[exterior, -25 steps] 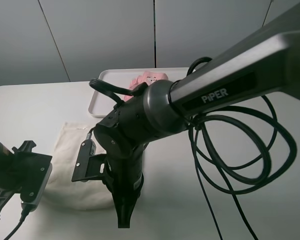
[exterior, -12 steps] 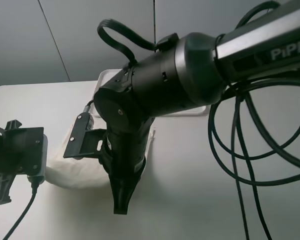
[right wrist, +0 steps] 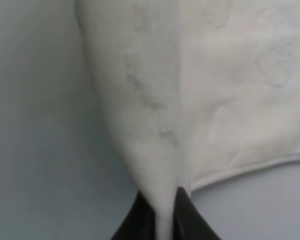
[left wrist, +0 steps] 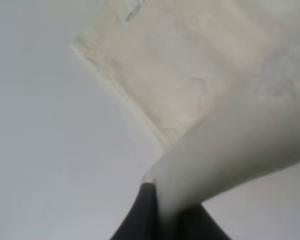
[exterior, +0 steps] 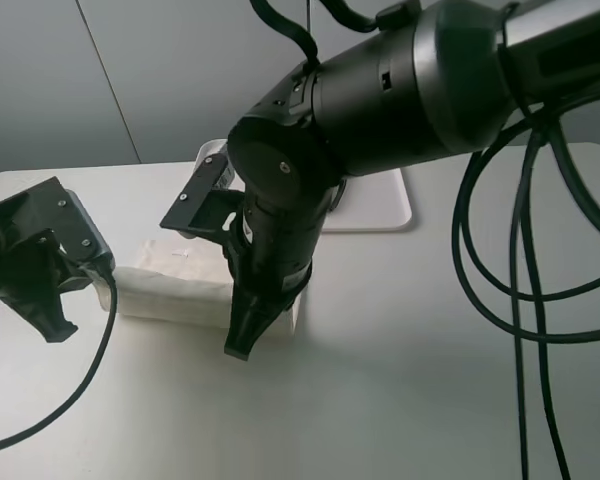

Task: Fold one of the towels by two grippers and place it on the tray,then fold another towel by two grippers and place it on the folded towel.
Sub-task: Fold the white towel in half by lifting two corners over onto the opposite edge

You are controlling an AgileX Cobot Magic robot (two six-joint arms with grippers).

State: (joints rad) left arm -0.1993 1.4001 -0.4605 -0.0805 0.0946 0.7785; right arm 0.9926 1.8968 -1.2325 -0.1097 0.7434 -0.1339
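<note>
Starting at the left side of the worktop (exterior: pixel 400 400), the left gripper (left wrist: pixel 165 205) was pressed together on a corner of the cream towel (exterior: pixel 175 290), with cloth rising from between its fingers in the left wrist view. Over the past second it had lifted and swung away from the worktop's near edge toward the far one. The cream towel between the arms had changed most. A second earlier it lay spread wide toward the near edge. Now it showed as a narrower, doubled band in the left half of the worktop, just short of the tray (exterior: pixel 380 210). To the right of it, the right gripper (right wrist: pixel 164 210) was likewise pinching a towel edge, and its arm had travelled the same way, rearing up in front of the tray.

Judged from this, the near edge was being carried over the far one, so the second fold was well under way but not yet laid flat. The pink towel could not be seen, as the right arm hid that part of the tray. Placing the cream towel on it remained to be done.
</note>
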